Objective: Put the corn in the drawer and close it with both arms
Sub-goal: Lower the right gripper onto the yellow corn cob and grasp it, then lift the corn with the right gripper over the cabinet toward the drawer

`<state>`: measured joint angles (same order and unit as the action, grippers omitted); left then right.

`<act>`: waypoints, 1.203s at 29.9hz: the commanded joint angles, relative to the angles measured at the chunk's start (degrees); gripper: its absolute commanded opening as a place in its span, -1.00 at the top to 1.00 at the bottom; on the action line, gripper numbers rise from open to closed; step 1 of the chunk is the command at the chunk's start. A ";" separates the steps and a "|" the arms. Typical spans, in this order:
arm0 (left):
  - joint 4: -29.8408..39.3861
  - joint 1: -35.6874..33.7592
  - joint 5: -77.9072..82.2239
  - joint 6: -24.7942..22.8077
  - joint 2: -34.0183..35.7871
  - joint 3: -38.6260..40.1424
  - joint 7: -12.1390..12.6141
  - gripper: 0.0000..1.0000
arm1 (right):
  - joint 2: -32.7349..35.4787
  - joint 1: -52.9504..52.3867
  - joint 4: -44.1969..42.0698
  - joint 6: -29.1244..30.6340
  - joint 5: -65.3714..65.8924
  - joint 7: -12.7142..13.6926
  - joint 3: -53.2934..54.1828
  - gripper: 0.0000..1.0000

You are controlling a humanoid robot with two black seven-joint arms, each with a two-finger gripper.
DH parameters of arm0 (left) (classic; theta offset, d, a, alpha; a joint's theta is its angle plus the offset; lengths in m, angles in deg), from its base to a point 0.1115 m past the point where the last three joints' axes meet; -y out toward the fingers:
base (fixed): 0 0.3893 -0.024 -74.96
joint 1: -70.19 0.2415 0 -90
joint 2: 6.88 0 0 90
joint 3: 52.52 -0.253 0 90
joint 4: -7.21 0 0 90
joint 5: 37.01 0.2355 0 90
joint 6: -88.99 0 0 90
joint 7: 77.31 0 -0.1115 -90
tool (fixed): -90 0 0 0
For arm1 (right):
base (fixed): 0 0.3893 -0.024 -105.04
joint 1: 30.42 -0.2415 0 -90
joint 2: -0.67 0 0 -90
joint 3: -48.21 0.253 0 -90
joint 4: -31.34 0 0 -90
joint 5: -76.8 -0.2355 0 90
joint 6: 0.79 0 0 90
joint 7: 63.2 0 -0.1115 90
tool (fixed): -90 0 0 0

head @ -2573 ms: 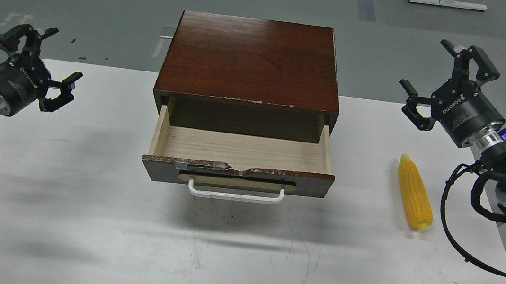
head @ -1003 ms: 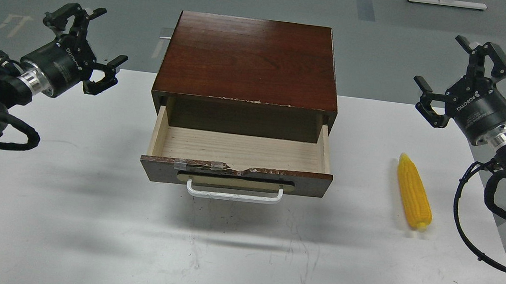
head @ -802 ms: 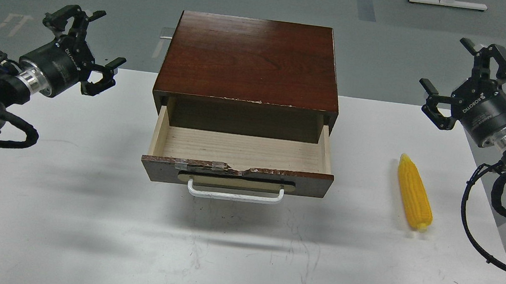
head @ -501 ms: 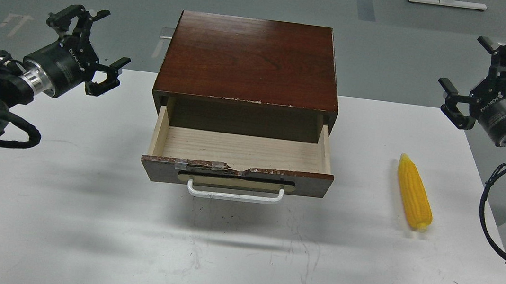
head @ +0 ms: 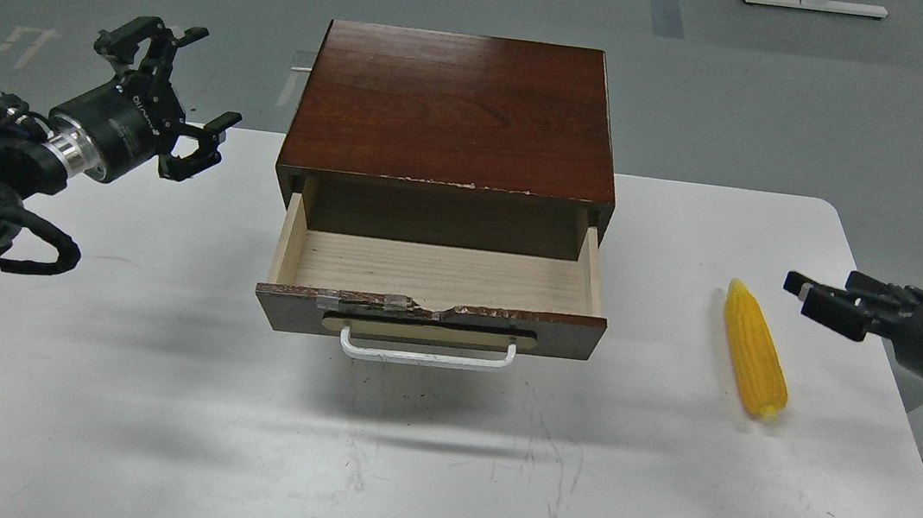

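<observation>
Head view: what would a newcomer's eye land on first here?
The dark wooden cabinet at the table's centre, its drawer pulled open and empty. Then the bright yellow corn lying on the white table to its right, with the right gripper just beside it, not touching.

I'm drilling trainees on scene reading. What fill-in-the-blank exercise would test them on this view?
1. The wide shallow drawer with the white bar handle stands ____.
2. The bright yellow ear of corn lies on the white table, to the drawer's ____.
3. The gripper nearest the corn is the ____ one.
4. The left gripper holds ____.

Missing words: open; right; right; nothing
</observation>
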<state>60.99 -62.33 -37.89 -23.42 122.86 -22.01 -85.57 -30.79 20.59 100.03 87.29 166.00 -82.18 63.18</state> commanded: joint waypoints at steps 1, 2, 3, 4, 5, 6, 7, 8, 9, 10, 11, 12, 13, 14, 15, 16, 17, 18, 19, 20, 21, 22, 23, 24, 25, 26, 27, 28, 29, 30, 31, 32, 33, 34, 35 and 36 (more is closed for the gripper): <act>0.01 0.16 0.00 0.43 -0.28 0.34 0.00 -0.96 | -4.47 0.49 -4.00 -2.38 1.68 2.36 -3.36 -0.90; 0.01 0.24 0.00 0.87 -0.28 0.43 0.00 -0.96 | -5.71 0.49 -4.18 -2.65 1.68 2.63 -3.98 -0.90; 0.01 0.16 0.00 1.40 -0.19 0.43 0.00 -0.96 | -6.51 0.49 -4.18 -3.00 1.68 2.98 -4.51 -0.90; 0.01 0.16 0.00 2.45 -0.10 0.34 0.00 -0.96 | -7.91 0.49 -4.27 -3.52 1.77 3.76 -5.47 -0.90; 0.01 0.16 0.00 2.72 -0.10 0.34 0.00 -0.96 | -8.27 0.40 -4.36 -3.62 1.77 4.12 -5.92 -0.90; 0.01 0.24 0.00 2.81 0.16 0.34 0.00 -0.96 | -8.53 0.32 -4.62 -3.88 1.77 4.91 -6.62 -0.90; 0.01 0.24 0.00 2.81 0.25 0.34 0.00 -0.96 | -8.62 0.40 -5.66 -3.97 1.77 5.09 -6.89 -0.88; 0.01 0.24 0.00 2.81 0.25 0.43 0.00 -0.96 | -8.80 0.40 -6.28 -4.05 1.77 5.09 -6.98 -0.85; 0.01 0.33 0.00 2.81 0.34 0.43 0.00 -0.96 | -9.58 0.49 -7.51 -4.40 1.77 5.09 -7.15 -0.83; 0.01 0.33 0.00 2.81 0.34 0.52 -0.09 -0.96 | -10.29 0.49 -8.13 -4.58 1.77 5.18 -7.33 -0.83; 0.01 0.33 0.00 2.81 0.34 0.52 -0.17 -0.96 | -10.99 0.49 -8.74 -4.67 1.68 5.18 -7.33 -0.83; 0.01 0.42 0.00 2.90 0.42 0.52 -0.70 -0.96 | -12.39 0.49 -10.14 -4.67 1.77 5.44 -7.33 -0.83; 0.01 0.42 0.00 2.90 0.43 0.52 -1.05 -0.96 | -12.92 0.49 -10.77 -4.67 1.77 5.53 -7.33 -0.83; 0.01 0.42 0.00 2.90 0.51 0.34 -1.75 -0.96 | -13.89 0.49 -12.08 -4.76 1.77 5.70 -7.42 -0.82; 0.01 0.42 0.00 2.90 0.51 0.17 -2.37 -0.96 | -14.77 0.49 -13.13 -4.85 1.77 5.88 -7.42 -0.79; 0.01 0.42 0.00 2.90 0.60 0.16 -2.46 -0.96 | -15.21 0.49 -13.67 -4.85 1.68 5.88 -7.42 -0.75; 0.01 0.51 0.00 2.90 0.60 0.08 -2.55 -0.96 | -15.65 0.49 -14.02 -4.85 1.68 5.88 -7.42 -0.72; 0.01 0.51 0.00 2.81 0.60 0.16 -2.55 -0.96 | -16.61 0.32 -14.28 -5.11 1.77 5.88 -7.42 -0.71; 0.01 0.51 -0.08 2.90 0.60 0.16 -2.64 -0.96 | -17.06 0.23 -14.29 -5.55 1.68 5.88 -7.42 -0.71; 0.01 0.51 -0.08 2.81 0.78 0.16 -2.98 -0.96 | -17.76 -0.03 -14.37 -6.42 1.68 5.88 -7.42 -0.71; 0.01 0.51 0.00 2.81 0.86 0.16 -3.34 -0.96 | -18.37 -0.21 -14.46 -6.69 1.68 5.97 -7.42 -0.71; 0.01 0.51 0.00 2.81 0.95 0.16 -3.51 -0.96 | -18.64 -0.30 -14.55 -6.78 1.68 5.97 -7.42 -0.71; 0.01 0.51 0.00 2.81 0.95 0.16 -3.60 -0.96 | -18.90 -0.30 -14.55 -6.78 1.59 5.97 -7.42 -0.71; 0.01 0.51 0.00 2.81 0.95 0.16 -3.69 -0.96 | -19.34 -0.30 -14.81 -6.78 1.59 5.97 -7.42 -0.71; 0.01 0.51 0.00 2.81 1.04 0.16 -3.69 -0.96 | -19.69 -0.30 -15.16 -6.78 1.59 5.97 -7.42 -0.70; -0.08 0.51 0.00 2.81 1.04 0.16 -3.78 -0.96 | -20.57 0.05 -15.69 -6.78 1.68 5.97 -7.59 -0.63; 0.01 0.51 0.00 2.81 1.13 0.16 -3.78 -0.96 | -21.45 0.14 -16.39 -6.95 1.59 5.88 -8.29 -0.45; -0.08 0.51 0.00 2.81 1.13 0.16 -3.78 -0.96 | -21.72 0.14 -16.57 -6.96 1.59 5.88 -8.82 -0.37; -0.08 0.51 0.00 2.81 1.13 0.16 -3.95 -0.96 | -22.07 0.05 -16.66 -7.13 1.59 5.79 -10.04 -0.15; -0.08 0.51 0.00 2.81 1.13 0.16 -3.95 -0.96 | -22.07 0.05 -16.66 -7.13 1.59 5.79 -10.05 -0.15; -0.26 0.51 0.00 2.81 1.13 -0.01 -4.30 -0.96 | -22.24 -0.03 -16.83 -7.22 1.59 5.88 -11.10 0.10; -0.43 0.51 0.00 2.81 1.13 -0.10 -4.74 -0.96 | -22.25 -0.12 -16.92 -7.57 1.59 5.97 -11.72 0.38; -0.52 0.51 0.00 2.81 1.13 -0.19 -4.83 -0.96 | -22.25 -0.04 -17.01 -7.83 1.59 6.06 -11.81 0.52; -0.61 0.51 0.09 2.81 1.13 -0.27 -4.83 -0.96 | -22.25 0.05 -17.53 -8.27 1.59 6.06 -11.90 0.70; -0.61 0.51 0.09 2.73 1.13 -0.27 -4.83 -0.96 | -22.25 -0.03 -17.80 -8.54 1.59 5.97 -11.90 0.81; -0.61 0.60 0.09 2.81 1.04 -0.27 -4.83 -0.96 | -22.25 -0.12 -17.80 -8.54 1.59 5.97 -11.90 0.87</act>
<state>60.47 -61.82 -37.89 -20.63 123.98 -22.20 -90.28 -53.00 20.55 82.71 79.25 167.57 -76.22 51.59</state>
